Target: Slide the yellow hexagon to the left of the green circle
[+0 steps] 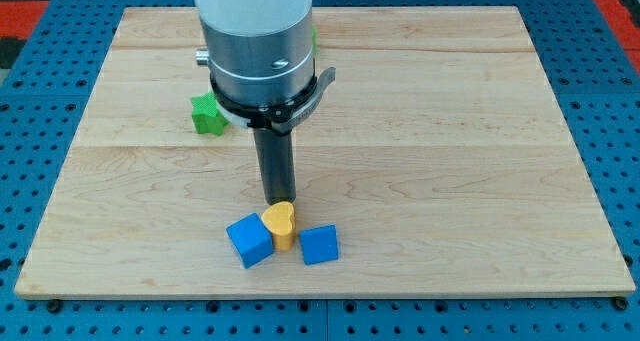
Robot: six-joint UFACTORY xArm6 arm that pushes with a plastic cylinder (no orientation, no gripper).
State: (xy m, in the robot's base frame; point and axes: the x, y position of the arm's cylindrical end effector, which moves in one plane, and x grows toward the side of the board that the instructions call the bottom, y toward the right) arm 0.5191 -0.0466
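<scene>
Fingers are not fitted on this arm, so nothing is gripped; my tip [279, 203] stands just above the yellow block [280, 224], touching or nearly touching its upper edge. Block count in view: one yellow block, heart-like in outline rather than clearly hexagonal; two blue blocks; two green blocks, one mostly hidden behind the arm. The left blue block [249, 241] touches the yellow block on the view's left. The right blue block [319, 244] sits just beside it on the view's right. All three lie close to the tabletop's [450, 131] bottom edge. The other green block [208, 114], star-like in shape, lies well apart toward the view's top left, partly beside the arm housing [257, 41]. Wide open tabletop extends on the view's right.
</scene>
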